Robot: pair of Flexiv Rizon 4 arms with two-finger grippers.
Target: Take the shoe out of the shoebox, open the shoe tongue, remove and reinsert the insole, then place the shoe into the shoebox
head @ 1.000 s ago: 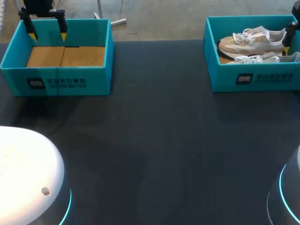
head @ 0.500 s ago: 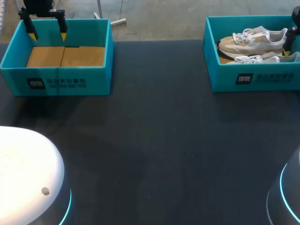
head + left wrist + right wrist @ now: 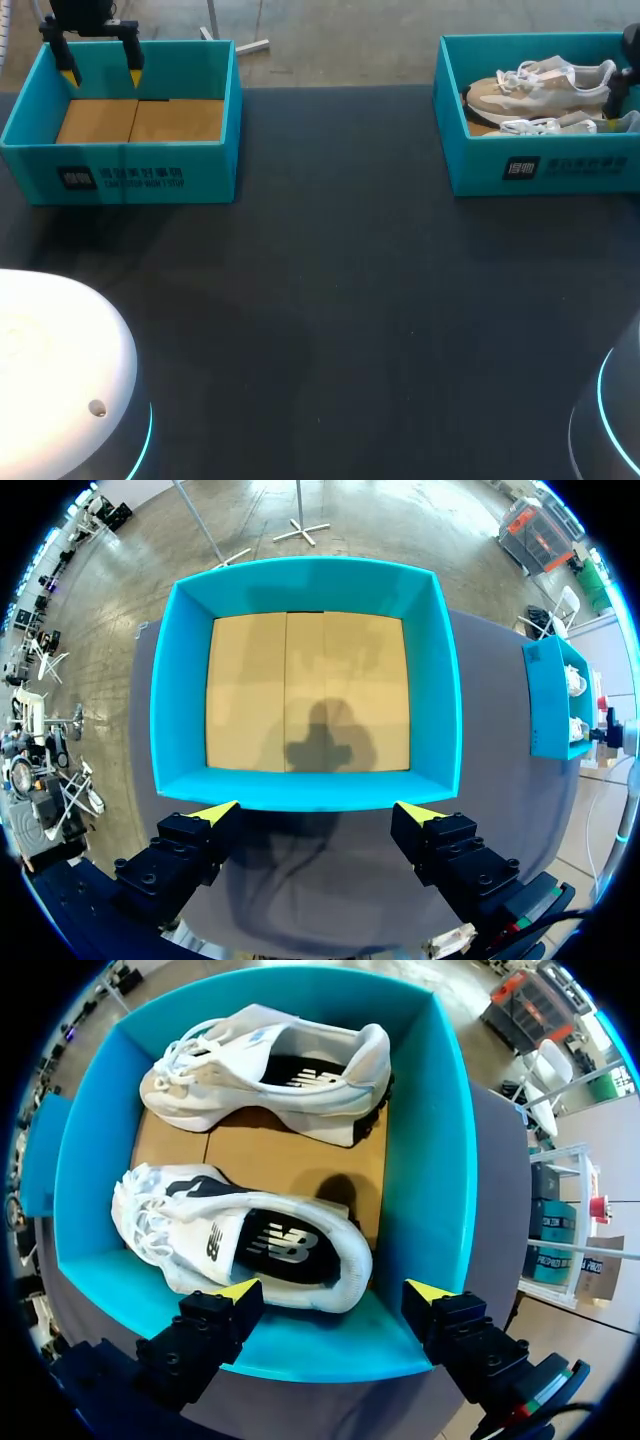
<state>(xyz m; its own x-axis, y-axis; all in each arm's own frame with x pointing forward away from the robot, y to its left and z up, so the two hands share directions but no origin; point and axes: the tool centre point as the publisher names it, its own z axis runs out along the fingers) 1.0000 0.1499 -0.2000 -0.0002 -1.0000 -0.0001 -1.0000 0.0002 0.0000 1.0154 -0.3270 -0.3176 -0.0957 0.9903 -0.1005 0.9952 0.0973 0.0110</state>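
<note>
Lowered slightly with right gripper point(image 3: 332, 1290) spread wide, empty, above the heel of the near shoe point(image 3: 240, 1245), toe pointing left in the shoebox point(image 3: 425, 1190).

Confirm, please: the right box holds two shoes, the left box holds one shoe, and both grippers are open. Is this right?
Not quite. The left box holds no shoe: the left wrist view shows only its bare cardboard floor. The right box does hold two shoes, and the left gripper and right gripper are open.
</note>
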